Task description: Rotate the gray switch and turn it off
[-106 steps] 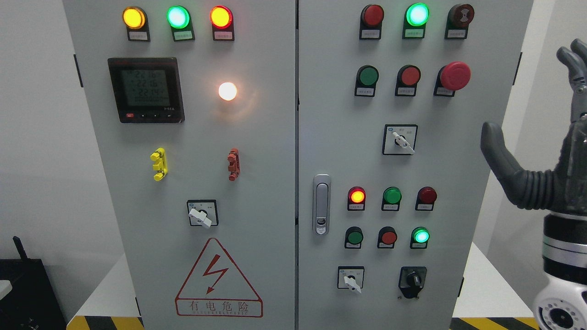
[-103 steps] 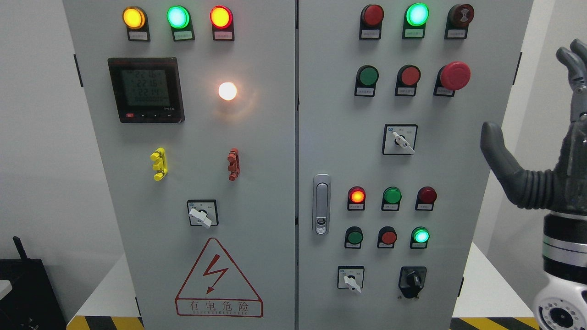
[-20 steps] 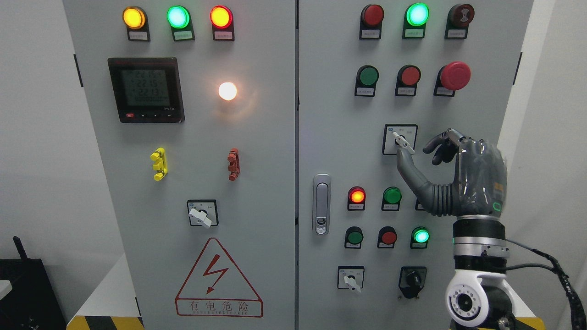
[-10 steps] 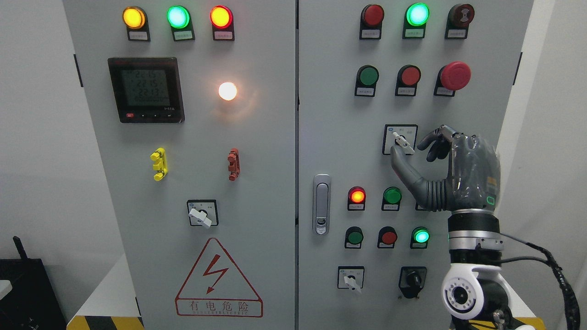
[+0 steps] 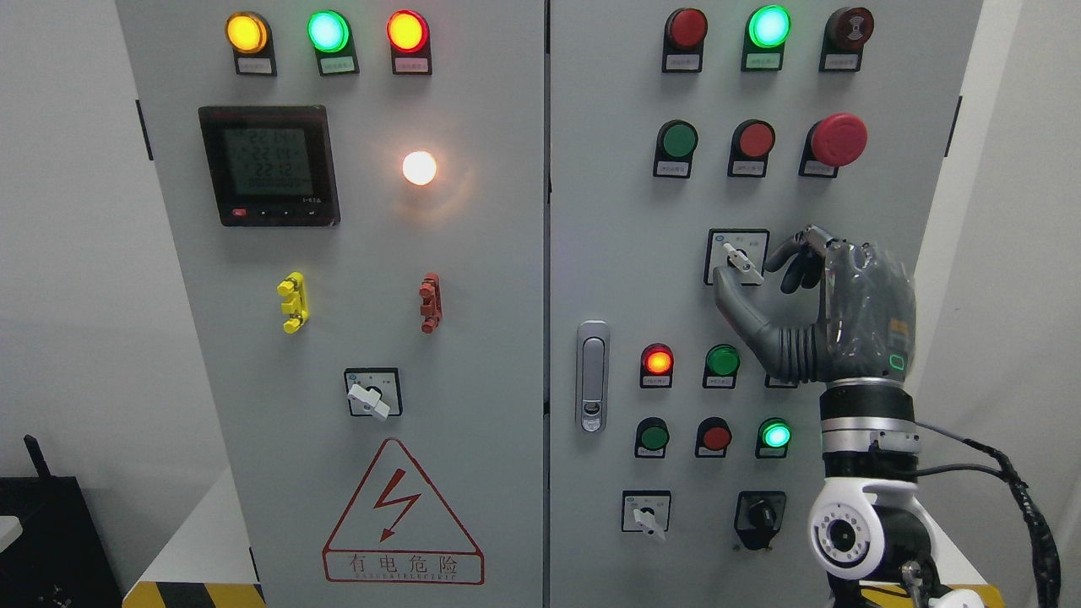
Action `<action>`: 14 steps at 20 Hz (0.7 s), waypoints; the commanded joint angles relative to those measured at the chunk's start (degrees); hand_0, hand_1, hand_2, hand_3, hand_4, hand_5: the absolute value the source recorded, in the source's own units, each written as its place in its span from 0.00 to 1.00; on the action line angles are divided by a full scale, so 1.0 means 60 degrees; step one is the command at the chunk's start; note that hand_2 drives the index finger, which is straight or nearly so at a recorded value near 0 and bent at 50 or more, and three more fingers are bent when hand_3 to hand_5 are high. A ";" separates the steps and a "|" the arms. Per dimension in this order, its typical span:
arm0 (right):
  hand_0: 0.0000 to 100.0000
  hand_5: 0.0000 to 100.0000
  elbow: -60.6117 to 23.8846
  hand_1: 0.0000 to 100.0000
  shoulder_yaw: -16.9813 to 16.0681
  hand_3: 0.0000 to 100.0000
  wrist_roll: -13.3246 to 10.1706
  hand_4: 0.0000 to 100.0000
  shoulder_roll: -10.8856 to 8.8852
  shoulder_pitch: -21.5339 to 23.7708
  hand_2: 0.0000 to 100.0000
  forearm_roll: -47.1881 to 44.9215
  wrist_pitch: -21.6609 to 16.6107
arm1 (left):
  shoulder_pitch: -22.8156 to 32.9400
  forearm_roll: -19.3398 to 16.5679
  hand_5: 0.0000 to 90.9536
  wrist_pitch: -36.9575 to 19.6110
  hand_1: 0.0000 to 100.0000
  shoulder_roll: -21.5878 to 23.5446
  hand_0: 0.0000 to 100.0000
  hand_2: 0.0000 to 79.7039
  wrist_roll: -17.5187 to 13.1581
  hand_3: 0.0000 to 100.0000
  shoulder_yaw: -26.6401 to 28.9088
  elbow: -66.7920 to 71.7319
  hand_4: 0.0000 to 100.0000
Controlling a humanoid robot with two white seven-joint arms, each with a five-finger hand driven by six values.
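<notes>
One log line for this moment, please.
phase: pre-grasp | right hand: thumb and fingers bracketing gray switch, grip not confirmed | switch lever: pointing lower right, unturned | left hand: out of view

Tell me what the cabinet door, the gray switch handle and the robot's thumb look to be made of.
Cabinet door: probably painted sheet metal; flat, matte pale gray, soft glare.
Gray switch handle: likely molded plastic, light gray, on a black-framed plate.
Right hand thumb: seemingly dark rubbery skin, matte, ribbed like a bellows at its base.
</notes>
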 commanded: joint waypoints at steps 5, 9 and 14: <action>0.13 0.98 0.0225 0.39 0.0022 0.81 0.0000 0.81 0.0135 -0.0110 0.59 0.0014 0.0000 | 0.0009 -0.0073 0.00 0.0008 0.39 0.0000 0.12 0.00 -0.0003 0.00 0.0308 0.0220 0.00; 0.15 0.98 0.0239 0.39 0.0037 0.81 0.0000 0.81 0.0120 -0.0124 0.60 0.0014 0.0014 | -0.0005 -0.0073 0.00 0.0008 0.39 0.0000 0.12 0.00 -0.0003 0.00 0.0308 0.0220 0.00; 0.17 0.98 0.0254 0.39 0.0169 0.81 0.0000 0.81 0.0120 -0.0154 0.60 0.0028 0.0117 | -0.0005 -0.0073 0.00 0.0008 0.39 0.0000 0.12 0.00 -0.0003 0.00 0.0308 0.0220 0.00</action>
